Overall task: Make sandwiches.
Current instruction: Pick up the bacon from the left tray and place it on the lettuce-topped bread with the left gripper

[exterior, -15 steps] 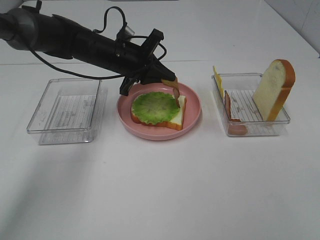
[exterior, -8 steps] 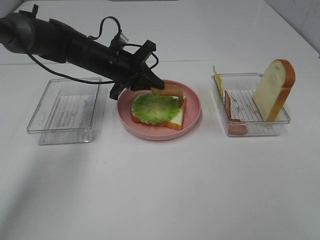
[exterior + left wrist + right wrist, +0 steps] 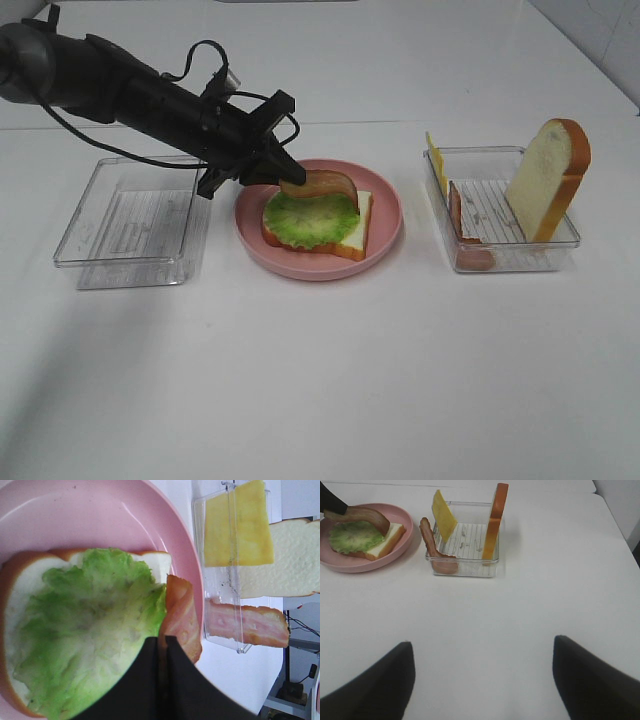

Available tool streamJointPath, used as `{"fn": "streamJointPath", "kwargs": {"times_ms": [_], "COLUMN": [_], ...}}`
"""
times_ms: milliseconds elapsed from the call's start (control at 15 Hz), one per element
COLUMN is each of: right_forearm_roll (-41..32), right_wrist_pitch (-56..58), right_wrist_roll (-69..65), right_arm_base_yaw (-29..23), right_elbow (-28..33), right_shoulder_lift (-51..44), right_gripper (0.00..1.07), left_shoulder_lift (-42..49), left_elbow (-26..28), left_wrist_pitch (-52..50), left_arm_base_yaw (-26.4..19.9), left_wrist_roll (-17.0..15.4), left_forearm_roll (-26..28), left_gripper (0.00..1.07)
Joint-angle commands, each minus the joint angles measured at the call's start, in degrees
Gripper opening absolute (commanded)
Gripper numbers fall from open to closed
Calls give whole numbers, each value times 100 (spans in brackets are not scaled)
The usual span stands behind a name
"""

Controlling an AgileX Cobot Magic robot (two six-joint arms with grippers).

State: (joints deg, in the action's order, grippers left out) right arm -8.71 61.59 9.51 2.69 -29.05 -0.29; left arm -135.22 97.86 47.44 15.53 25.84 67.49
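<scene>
One half-built sandwich [image 3: 335, 240] sits on the round pink plate [image 3: 385, 215]: a bread slice [image 3: 352, 240] topped with lettuce [image 3: 310, 215]. Your left jaws, pinched shut, hold a bacon strip [image 3: 325, 185] over it. Cheese and the top slice remain. The right tray [image 3: 500, 262] holds a cheese slice [image 3: 436, 160], a second bacon strip [image 3: 456, 210] and upright bread [image 3: 548, 175]; the left tray [image 3: 75, 262] holds nothing. Your right jaws stand wide over the bench [image 3: 320, 380], gripping nothing.

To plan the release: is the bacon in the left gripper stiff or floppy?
Likely floppy: the bacon, pinched at one end by the left gripper, arches over the lettuce. Probably light too, since that small end grip carries it.
</scene>
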Motion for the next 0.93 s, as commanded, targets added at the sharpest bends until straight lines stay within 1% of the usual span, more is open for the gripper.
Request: {"fn": "streamJointPath", "kwargs": {"times_ms": [67, 333, 400, 600, 667, 733, 800, 933], "right_forearm_roll": [-11, -11, -11, -11, -11, -11, -11, -11], "right_wrist_pitch": [-46, -46, -46, -46, -46, -46, -46, -46], "right_wrist_roll": [63, 63, 63, 63, 63, 63, 63, 63], "right_arm_base_yaw": [34, 34, 34, 34, 34, 34, 34, 34], "right_elbow": [6, 6, 6, 6, 6, 6, 6, 6], "right_shoulder_lift": [-92, -92, -92, -92, -92, -92, -92, -92], "right_gripper": [72, 72, 72, 72, 72, 72, 72, 72], "left_shoulder_lift": [6, 17, 17, 23, 23, 23, 23, 23], "left_elbow": [34, 63, 63, 74, 126, 252, 401, 728], "left_wrist_pitch": [-6, 11, 11, 17, 57, 138, 201, 281], "left_arm_base_yaw": [0, 0, 0, 0, 0, 0, 0, 0], "left_wrist_roll": [-97, -97, -97, -97, -109, -115, -201, -498], "left_forearm_roll": [-63, -115, -115, -132, -218, -418, -625, -963], "left_gripper": [12, 45, 49, 49, 49, 53, 58, 71]}}
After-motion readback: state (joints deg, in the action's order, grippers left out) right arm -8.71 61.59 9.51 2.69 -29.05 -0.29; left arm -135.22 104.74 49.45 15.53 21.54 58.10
